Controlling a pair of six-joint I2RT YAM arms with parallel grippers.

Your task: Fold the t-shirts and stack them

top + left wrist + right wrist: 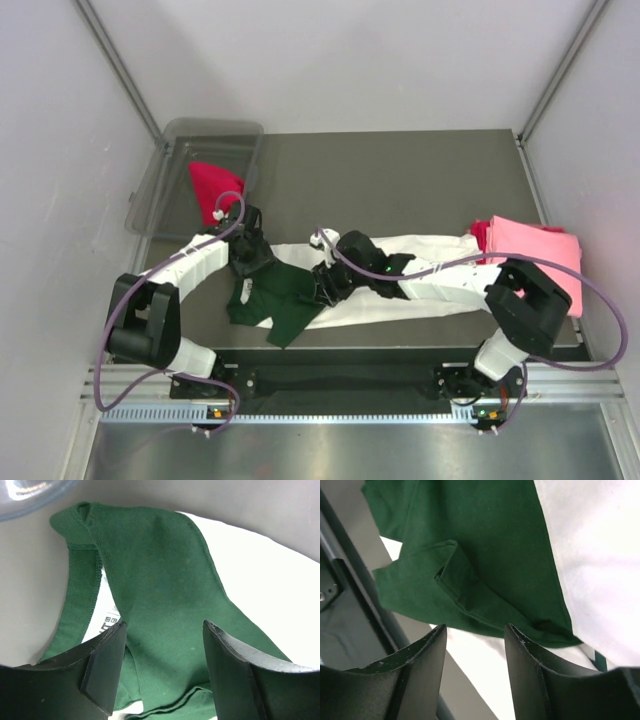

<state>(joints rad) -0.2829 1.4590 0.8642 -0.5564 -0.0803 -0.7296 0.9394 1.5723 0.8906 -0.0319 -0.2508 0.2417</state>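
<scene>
Tabletop [420,170], dark grey matte, between white walls [350,60], bears a white, green-sleeved cloth t-shirt [350,312]; left gripper [162,645] and right gripper [475,640] jaws apart, empty.

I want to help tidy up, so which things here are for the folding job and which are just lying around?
For the job:
- white and green t-shirt, spread out in the middle
- pink t-shirt, on the right
- red t-shirt peeking out beside the pink one
- another red t-shirt, in the bin

Just lying about:
- clear plastic bin
</scene>
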